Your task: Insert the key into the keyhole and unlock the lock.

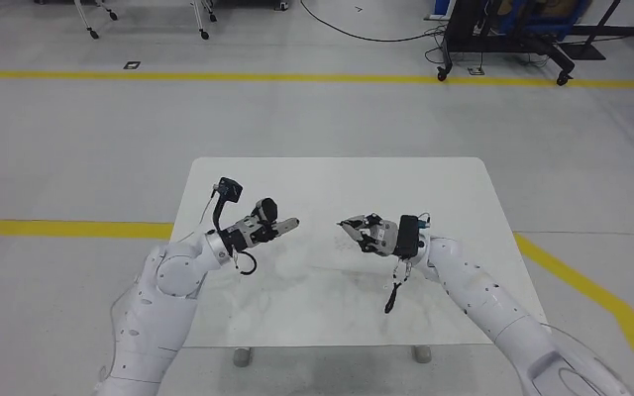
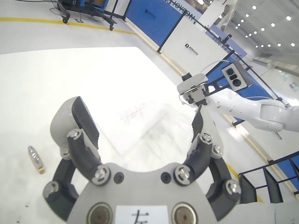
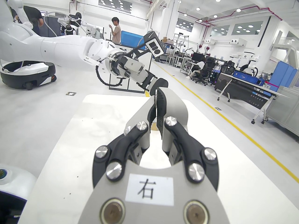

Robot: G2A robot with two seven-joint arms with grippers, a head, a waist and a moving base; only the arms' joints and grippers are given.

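My left gripper [image 1: 290, 225] [image 2: 142, 117] hovers open above the middle of the white table [image 1: 446, 188], nothing between its ribbed pads [image 2: 86, 122]. Close beside it on the table lies a small silver and brass lock [image 2: 36, 159]. My right gripper [image 1: 344, 226] [image 3: 156, 99] faces the left one across a short gap, shut on a thin silver key [image 3: 153, 108] whose edge shows between the fingers. A bit of brass [image 3: 154, 127] shows through the gap under those fingers. The left wrist view has the right gripper [image 2: 193, 94] just beyond one of the left arm's own fingers.
The rest of the tabletop carries only faint scuff marks [image 2: 133, 115]. The table's edges lie well away from both grippers. A yellow floor line [image 1: 297, 76] and wheeled black stands [image 1: 515, 49] are off the table, far behind.
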